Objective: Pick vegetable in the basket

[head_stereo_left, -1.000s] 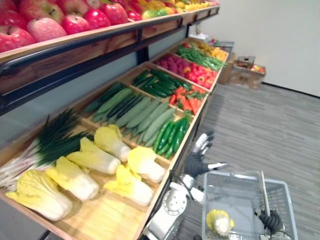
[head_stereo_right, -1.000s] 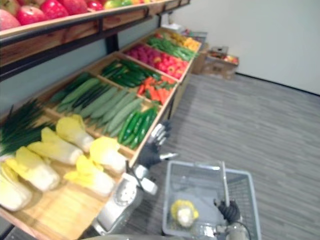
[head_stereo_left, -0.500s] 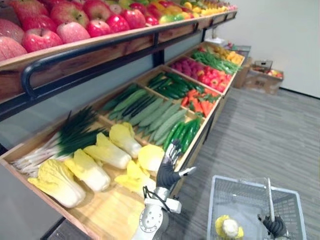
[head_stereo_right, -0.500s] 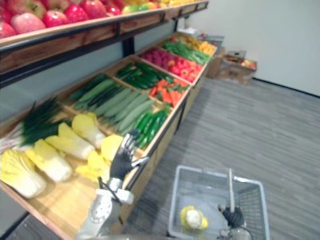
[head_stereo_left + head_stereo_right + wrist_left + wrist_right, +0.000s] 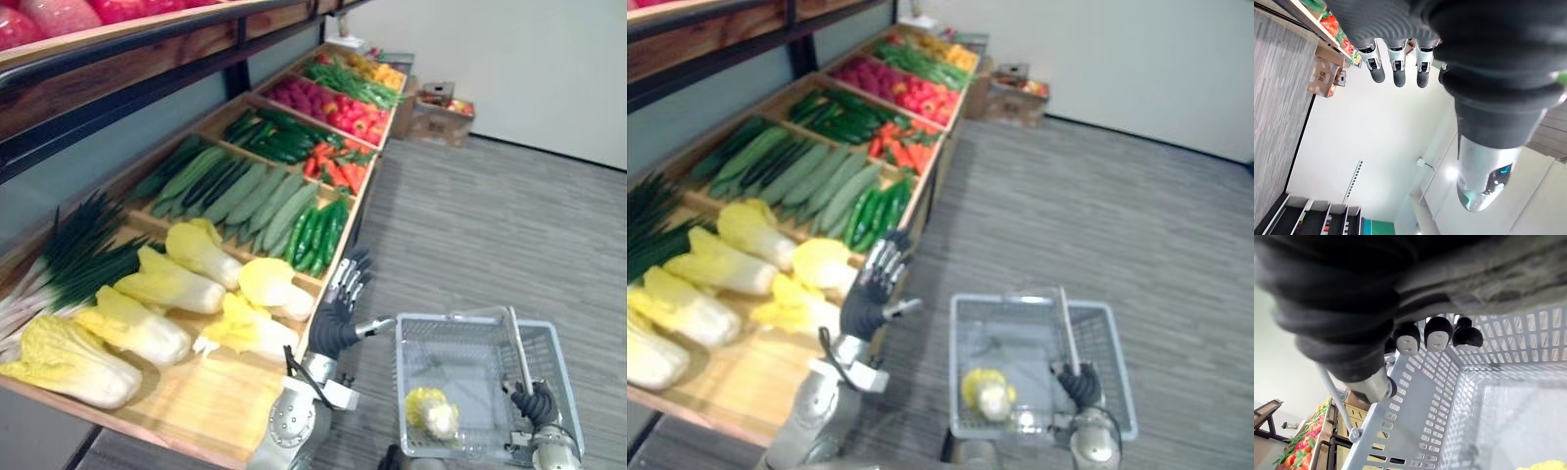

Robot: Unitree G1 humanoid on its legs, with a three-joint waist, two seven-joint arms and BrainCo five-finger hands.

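gripping the basket [image 5: 453, 318] by its handle [image 5: 516, 348], the right hand [image 5: 534, 403] carries one cabbage [image 5: 431, 413] already inside; the left hand [image 5: 338, 313], fingers straight and empty, hovers by the shelf [image 5: 211, 397], likely for another.

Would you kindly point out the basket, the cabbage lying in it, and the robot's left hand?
basket [image 5: 451, 338]: left eye view, on its far mesh wall.
cabbage [image 5: 431, 411]: left eye view, on its middle.
left hand [image 5: 331, 328]: left eye view, on the dark back of the hand.
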